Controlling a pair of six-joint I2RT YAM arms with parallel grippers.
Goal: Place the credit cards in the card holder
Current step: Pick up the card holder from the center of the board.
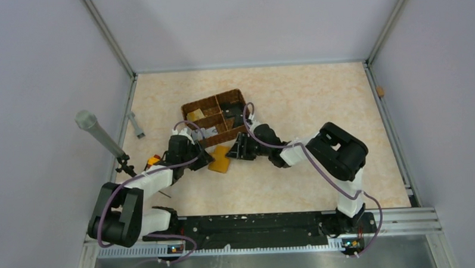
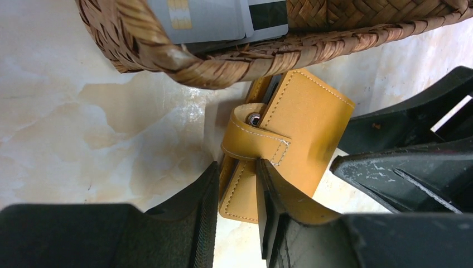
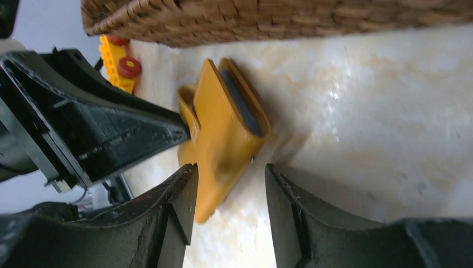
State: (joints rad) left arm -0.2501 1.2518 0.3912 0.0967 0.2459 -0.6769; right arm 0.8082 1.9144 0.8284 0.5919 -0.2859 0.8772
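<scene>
Progress: no card loaded yet, I judge | credit cards (image 2: 206, 19) lie in woven basket (image 2: 167, 56) | my left jaws clamp card holder (image 2: 301, 128) | my right jaws apart, astride it

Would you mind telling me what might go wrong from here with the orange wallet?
1. The left end effector pinches only one edge of the card holder, near its strap, so it may twist or slip out.
2. The right end effector straddles the other end, close to the left one; they might collide.
3. The basket rim sits right alongside, so lifting could snag it.
</scene>
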